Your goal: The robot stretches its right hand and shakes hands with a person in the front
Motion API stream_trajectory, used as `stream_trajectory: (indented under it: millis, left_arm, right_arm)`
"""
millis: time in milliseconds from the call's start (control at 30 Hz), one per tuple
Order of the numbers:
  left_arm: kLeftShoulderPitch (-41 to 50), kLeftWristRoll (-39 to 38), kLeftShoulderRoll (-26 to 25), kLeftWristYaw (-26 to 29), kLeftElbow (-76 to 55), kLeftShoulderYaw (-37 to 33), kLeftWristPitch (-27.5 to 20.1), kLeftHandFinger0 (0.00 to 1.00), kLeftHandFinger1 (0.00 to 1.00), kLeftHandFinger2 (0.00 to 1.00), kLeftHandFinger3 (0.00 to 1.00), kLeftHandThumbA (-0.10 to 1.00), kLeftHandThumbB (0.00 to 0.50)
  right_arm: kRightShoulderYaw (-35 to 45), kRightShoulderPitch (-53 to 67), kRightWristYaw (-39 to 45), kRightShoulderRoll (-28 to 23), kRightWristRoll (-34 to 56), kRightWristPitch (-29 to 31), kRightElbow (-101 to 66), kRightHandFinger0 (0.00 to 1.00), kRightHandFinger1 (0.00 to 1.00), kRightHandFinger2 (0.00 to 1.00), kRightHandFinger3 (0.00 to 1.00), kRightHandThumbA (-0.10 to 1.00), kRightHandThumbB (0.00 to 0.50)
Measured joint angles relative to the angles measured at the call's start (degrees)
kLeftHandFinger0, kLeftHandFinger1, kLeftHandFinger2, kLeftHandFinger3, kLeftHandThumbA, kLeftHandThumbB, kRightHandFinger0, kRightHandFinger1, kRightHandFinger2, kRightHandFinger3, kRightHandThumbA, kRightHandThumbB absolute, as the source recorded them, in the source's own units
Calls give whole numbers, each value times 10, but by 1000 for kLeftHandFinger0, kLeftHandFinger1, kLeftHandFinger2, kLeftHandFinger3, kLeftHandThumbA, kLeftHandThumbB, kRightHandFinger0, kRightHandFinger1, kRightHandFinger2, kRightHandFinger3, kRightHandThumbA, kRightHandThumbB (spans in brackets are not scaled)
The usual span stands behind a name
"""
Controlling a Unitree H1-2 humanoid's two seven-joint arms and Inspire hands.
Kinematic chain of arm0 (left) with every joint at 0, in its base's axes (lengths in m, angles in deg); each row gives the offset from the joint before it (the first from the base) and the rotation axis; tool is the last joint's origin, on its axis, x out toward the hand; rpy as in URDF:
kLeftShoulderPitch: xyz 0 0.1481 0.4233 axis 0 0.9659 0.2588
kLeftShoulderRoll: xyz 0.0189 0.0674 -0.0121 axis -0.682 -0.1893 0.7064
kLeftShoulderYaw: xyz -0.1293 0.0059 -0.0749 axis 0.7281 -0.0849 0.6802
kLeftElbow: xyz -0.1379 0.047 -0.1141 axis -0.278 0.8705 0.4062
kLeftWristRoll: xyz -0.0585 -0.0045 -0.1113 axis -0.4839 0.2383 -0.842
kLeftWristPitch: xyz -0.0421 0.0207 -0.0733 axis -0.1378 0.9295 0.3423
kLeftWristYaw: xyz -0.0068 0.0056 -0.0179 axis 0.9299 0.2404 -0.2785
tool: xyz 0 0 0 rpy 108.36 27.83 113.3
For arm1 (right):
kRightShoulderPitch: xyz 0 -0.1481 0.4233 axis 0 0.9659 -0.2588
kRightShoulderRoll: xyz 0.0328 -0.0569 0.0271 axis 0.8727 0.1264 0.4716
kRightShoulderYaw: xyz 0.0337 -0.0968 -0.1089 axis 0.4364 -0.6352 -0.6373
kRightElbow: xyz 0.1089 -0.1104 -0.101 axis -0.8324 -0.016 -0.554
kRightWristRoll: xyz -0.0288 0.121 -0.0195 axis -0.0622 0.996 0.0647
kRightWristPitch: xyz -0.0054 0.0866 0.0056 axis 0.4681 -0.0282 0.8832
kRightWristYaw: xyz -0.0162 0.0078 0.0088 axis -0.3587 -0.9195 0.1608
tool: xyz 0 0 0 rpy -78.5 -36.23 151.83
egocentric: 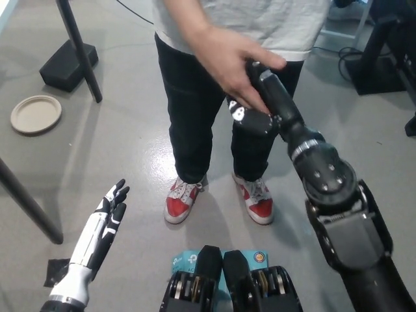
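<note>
Robot's black right hand [259, 97] is stretched out front and wrapped up in the person's hand [227, 62], so can't tell how its own fingers sit. The person [195, 110] stands right in front, red sneakers [179, 203] on the grey floor. White left hand [104, 224] hangs low at the left, fingers straight, holding nothing.

A person in a grey shirt [260, 19], black trousers [195, 110] and red-and-white shoes [181, 201] stands on the grey floor [117, 143] at upper centre, a beige plate [36, 114] at left.
</note>
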Motion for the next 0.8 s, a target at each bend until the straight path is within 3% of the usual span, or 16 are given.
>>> stream_trajectory:
  millis: [33,300,333,467,500,567,633,700,800]
  left_arm:
    - [0,0,0,0,0,0,0,1000,1000,1000,1000,1000,47]
    - [1,0,0,0,2,0,0,1000,1000,1000,1000,1000,51]
    - [2,0,0,0,2,0,0,1000,1000,1000,1000,1000,50]
    - [2,0,0,0,4,0,0,1000,1000,1000,1000,1000,51]
    - [3,0,0,0,4,0,0,1000,1000,1000,1000,1000,51]
    - [4,0,0,0,5,0,0,1000,1000,1000,1000,1000,51]
    - [5,0,-1,0,5,0,-1,1000,1000,1000,1000,1000,57]
    - [5,1,-2,0,5,0,-1,1000,1000,1000,1000,1000,45]
    - [5,0,-2,0,5,0,-1,1000,1000,1000,1000,1000,37]
  right_arm:
    - [-2,13,2,-3,-1,-2,-21,1000,1000,1000,1000,761,474]
    - [-9,117,18,-41,-4,-19,-185,1000,1000,1000,1000,788,452]
    - [-9,134,21,-49,-4,-22,-209,1000,1000,1000,1000,796,491]
    - [-2,194,27,-74,0,-30,-291,1000,1000,1000,1000,781,500]
    - [3,220,29,-82,4,-30,-317,1000,1000,1000,1000,742,464]
    - [14,254,34,-93,11,-30,-355,1000,1000,1000,1000,737,464]
    - [30,295,39,-108,24,-30,-399,1000,1000,1000,1000,706,424]
    - [50,323,42,-116,40,-22,-400,1000,1000,1000,1000,707,385]
    - [64,350,44,-117,57,-7,-358,1000,1000,1000,1000,740,368]
